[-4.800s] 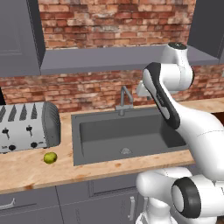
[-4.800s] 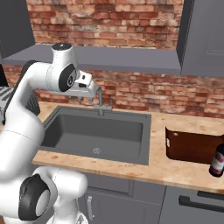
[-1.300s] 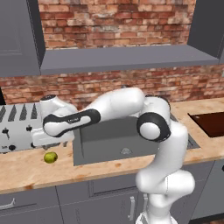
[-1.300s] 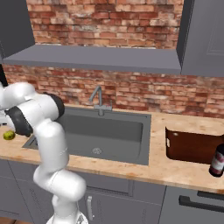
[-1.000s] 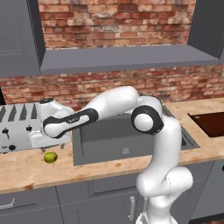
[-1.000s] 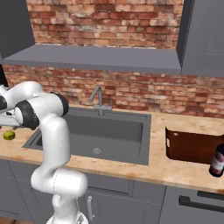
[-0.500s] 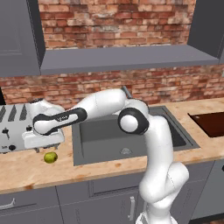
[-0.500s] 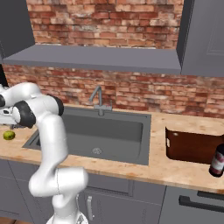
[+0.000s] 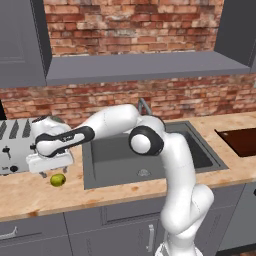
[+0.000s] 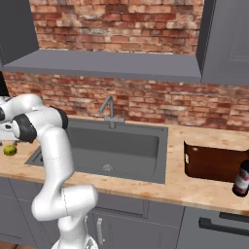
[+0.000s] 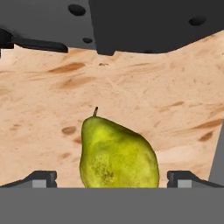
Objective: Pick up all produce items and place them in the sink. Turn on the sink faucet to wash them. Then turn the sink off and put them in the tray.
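Hovering above the fruit [image 9: 58,180], the tool [image 11: 112,179] stands spread; hand view reveals a stemmed pear.

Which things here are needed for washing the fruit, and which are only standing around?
Needed: pear, sink, faucet, tray, gripper.
Standing around: toaster, bottle.

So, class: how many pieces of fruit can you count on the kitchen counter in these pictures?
1. A yellow-green pear lies on the wooden counter left of the sink, in front of the toaster, under the open tool. The arm may hide others.
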